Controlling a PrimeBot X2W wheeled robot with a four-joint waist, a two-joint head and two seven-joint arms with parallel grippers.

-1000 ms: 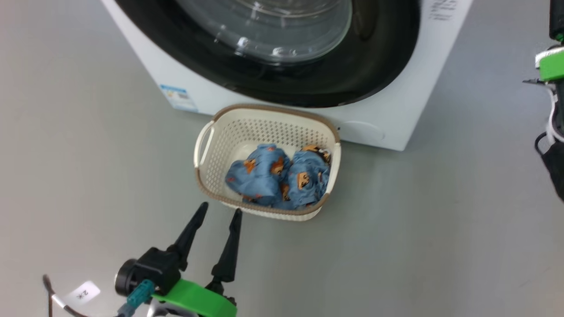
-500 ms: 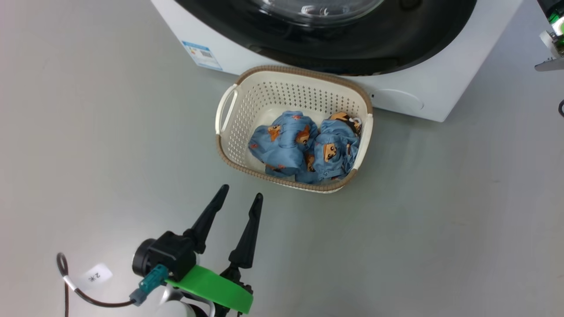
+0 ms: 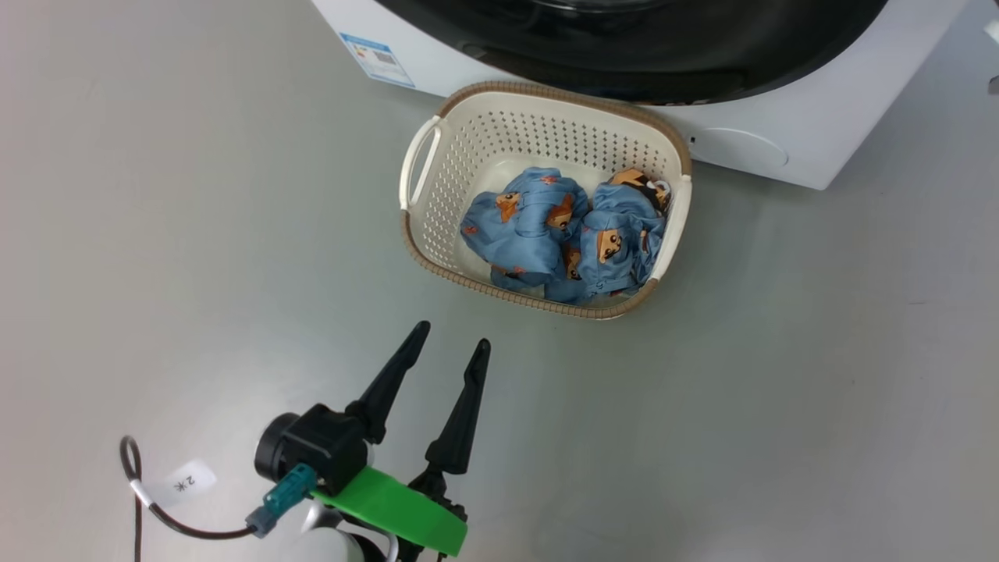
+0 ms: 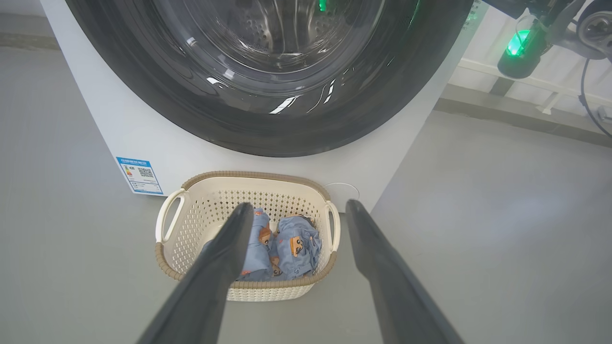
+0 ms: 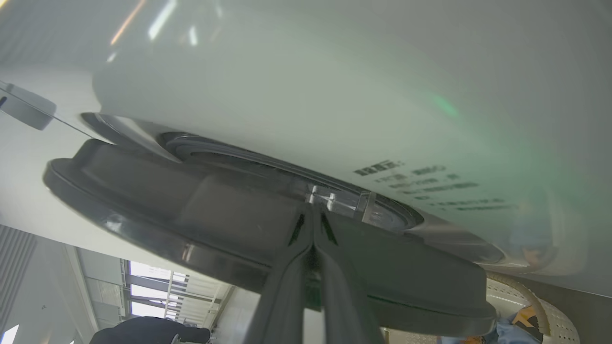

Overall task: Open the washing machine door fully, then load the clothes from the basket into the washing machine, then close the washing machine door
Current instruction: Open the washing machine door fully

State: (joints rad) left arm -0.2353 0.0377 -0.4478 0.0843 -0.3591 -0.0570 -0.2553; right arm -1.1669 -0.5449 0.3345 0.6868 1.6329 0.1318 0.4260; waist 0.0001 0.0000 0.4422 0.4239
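Nearby, clothes (image 3: 563, 234) in basket (image 3: 499, 140); left jaws apart.

grey floor (image 3: 156, 195): basket (image 3: 437, 234), washing machine (image 3: 780, 148)

head view: high, tilted steeply down at the floor (image 3: 195, 195), taking in the basket (image 3: 484, 148), the foot of the washing machine (image 3: 780, 148) and the left jaws at lower left. left wrist view: low, at middle range, facing the washing machine door (image 4: 287, 129) along its own jaws; it shares basket, clothes (image 4: 296, 243) and blue label (image 4: 139, 175) with the head view. right wrist view: very close against the door's rim, looking along the machine's front; a basket corner shows at lower right.
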